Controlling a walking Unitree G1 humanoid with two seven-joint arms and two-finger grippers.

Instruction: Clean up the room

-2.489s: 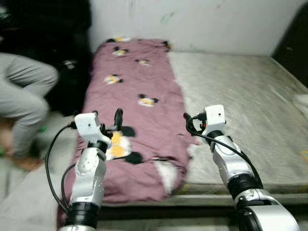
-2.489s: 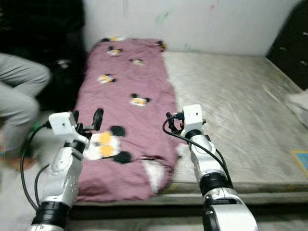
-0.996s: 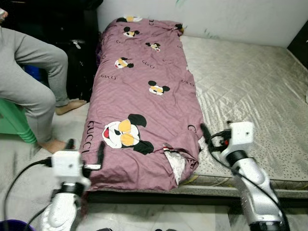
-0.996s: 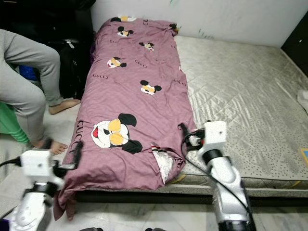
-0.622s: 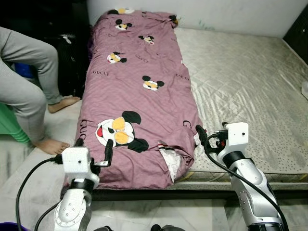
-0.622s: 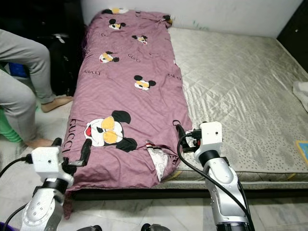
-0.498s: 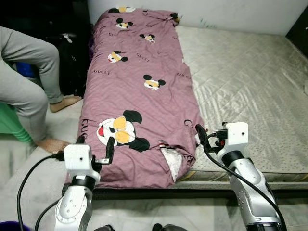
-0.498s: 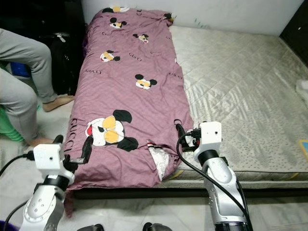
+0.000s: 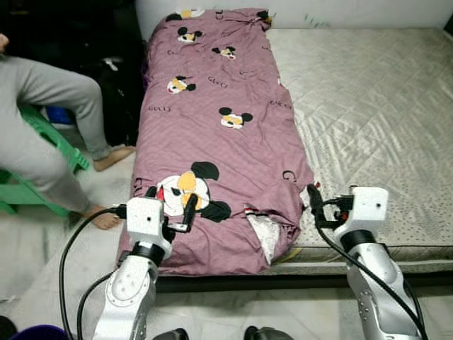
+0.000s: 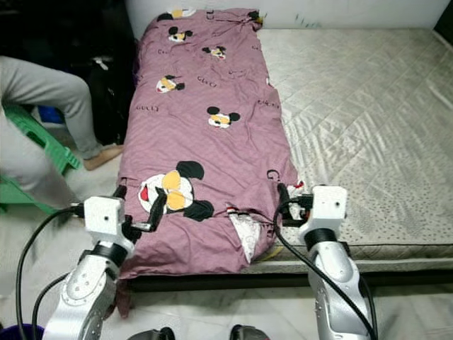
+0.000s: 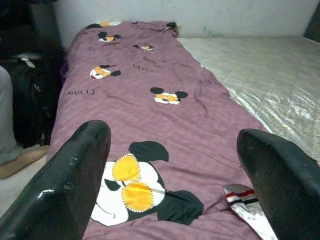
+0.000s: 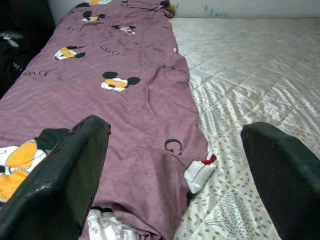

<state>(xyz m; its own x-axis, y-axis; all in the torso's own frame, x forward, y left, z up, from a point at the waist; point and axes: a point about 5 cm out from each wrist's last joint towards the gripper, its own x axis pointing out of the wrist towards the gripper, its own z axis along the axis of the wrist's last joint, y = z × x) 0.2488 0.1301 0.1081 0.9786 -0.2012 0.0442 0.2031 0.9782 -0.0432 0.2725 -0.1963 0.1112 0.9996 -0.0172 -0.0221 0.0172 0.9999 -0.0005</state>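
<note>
- Left eye view puts the job plainly before us: a mauve cartoon-mouse blanket (image 9: pixel 216 134) lies lengthwise along the left half of the mattress (image 9: pixel 375 120), running from the far wall down to the near edge, where it bunches and spills over the side.
- At that near end the cover has rucked up — a patch of white lining (image 9: pixel 269 237) shows where the corner has turned back, just beside the robot's right arm.
- The left gripper (image 9: pixel 168 205) hovers over the blanket's near left corner, beside the big mouse print (image 9: pixel 190 193); its jaws stand released, wide apart in the left wrist view, with nothing between them.
- The right gripper (image 10: pixel 289 202) is at the blanket's near right edge, where cloth meets bare mattress; its jaws are likewise spread and empty, the blanket's folded corner lying below them in the right wrist view.
- I'd judge this to be the approach step — both arms lined up on the two near corners, no cloth yet taken.
- Next, each gripper would need to drop onto its corner and pinch a good fold of fabric, the right one catching the turned-back part so the lining doesn't slip free.
- Off to the left a person (image 9: pixel 42 134) sits on a green stool (image 9: pixel 53 138), bare feet on the floor, well apart from the arms.
</note>
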